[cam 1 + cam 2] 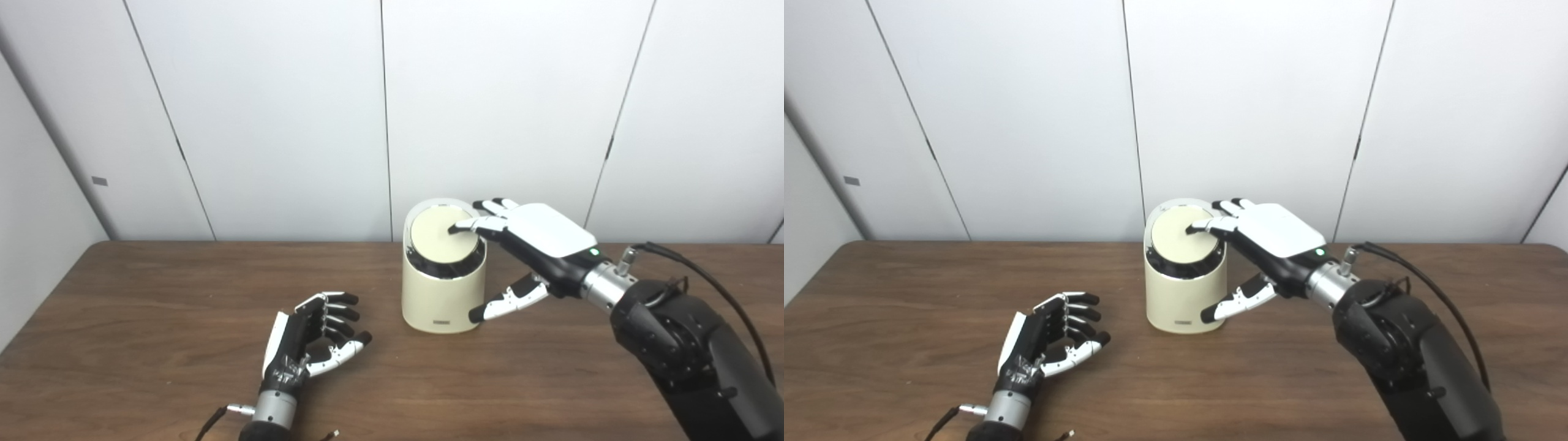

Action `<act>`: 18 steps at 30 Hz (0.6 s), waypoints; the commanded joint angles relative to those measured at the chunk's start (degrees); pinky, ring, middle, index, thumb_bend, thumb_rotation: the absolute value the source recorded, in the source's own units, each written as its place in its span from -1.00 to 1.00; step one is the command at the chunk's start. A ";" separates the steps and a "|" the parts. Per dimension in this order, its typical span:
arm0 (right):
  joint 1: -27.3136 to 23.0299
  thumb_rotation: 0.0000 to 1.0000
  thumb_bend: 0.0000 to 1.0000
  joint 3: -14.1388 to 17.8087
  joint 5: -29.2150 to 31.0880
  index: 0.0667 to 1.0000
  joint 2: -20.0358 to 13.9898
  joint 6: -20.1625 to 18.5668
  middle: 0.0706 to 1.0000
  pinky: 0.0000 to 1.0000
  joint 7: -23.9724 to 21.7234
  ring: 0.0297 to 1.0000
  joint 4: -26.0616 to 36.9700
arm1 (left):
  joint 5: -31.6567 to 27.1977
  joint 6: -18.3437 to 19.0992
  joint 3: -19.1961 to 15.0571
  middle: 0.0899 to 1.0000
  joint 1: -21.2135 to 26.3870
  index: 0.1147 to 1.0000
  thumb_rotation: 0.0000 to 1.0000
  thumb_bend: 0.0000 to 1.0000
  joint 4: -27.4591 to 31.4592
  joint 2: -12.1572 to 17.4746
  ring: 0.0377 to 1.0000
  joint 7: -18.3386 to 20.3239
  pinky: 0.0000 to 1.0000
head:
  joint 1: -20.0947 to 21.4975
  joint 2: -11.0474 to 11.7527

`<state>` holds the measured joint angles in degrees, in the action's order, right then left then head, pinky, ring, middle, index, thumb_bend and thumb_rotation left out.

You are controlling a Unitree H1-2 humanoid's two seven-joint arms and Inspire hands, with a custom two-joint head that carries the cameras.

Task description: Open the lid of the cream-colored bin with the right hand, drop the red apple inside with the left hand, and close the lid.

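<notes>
Both hands hold nothing: right hand (539,245), fingers spread, rests fingertips on the closed lid (443,234) of the cream bin (442,294); left hand (306,337) lies half-curled on the bench (153,318). No apple is visible. Sideways pressure may tip the bin.

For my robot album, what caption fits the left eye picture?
Right hand rests fingertips on the cream bin's closed lid; left hand waits empty on the table.

The bin (443,294) is cream, its lid (443,234) a paler cream ringed by a dark band. Both hands, left hand (306,343) and right hand (539,245), are black with white plates. The tabletop (153,306) is dark brown woodgrain; the wall (275,92) is plain white.
</notes>
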<state>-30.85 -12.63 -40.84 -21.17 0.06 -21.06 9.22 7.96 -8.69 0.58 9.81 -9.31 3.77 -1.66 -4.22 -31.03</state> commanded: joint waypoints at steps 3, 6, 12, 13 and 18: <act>2.30 -0.27 0.36 5.51 6.91 0.89 2.51 0.26 0.84 0.54 6.63 0.84 -1.40 | -0.02 -0.25 0.28 0.08 -2.43 0.23 -1.00 0.24 -0.86 -0.47 -0.06 -0.42 -0.18 | -0.13 -0.01; 5.13 -0.27 0.48 8.02 11.00 0.94 3.15 -0.67 0.90 0.48 7.38 0.82 -3.60 | -0.11 -0.26 0.16 0.08 -2.44 0.23 -1.00 0.24 -0.78 -0.42 -0.04 -0.44 -0.17 | 0.12 0.12; 10.67 -0.35 0.55 10.88 15.84 0.97 3.55 -1.71 0.90 0.48 8.76 0.80 -6.01 | -0.40 -1.17 -0.05 0.08 -2.29 0.22 -1.00 0.23 -1.03 -0.24 -0.06 -0.39 -0.19 | 0.67 0.18; 11.47 -0.42 0.55 11.37 17.52 0.97 3.79 -0.72 0.90 0.47 9.07 0.79 -6.70 | -0.50 -1.43 -0.09 0.08 -2.20 0.22 -1.00 0.23 -1.19 -0.16 -0.05 -0.30 -0.18 | 0.72 0.20; 14.87 -0.58 0.57 11.66 23.32 0.96 4.35 6.29 0.88 0.46 10.79 0.73 -11.74 | -1.73 -3.03 -0.23 0.09 -2.04 0.22 -1.00 0.25 -1.72 0.24 -0.05 0.59 -0.19 | 1.19 0.36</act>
<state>-14.75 -1.05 -19.25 -16.99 2.27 -11.79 -3.21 6.91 -10.23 0.30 9.78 -9.31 3.97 -1.32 -3.25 -30.67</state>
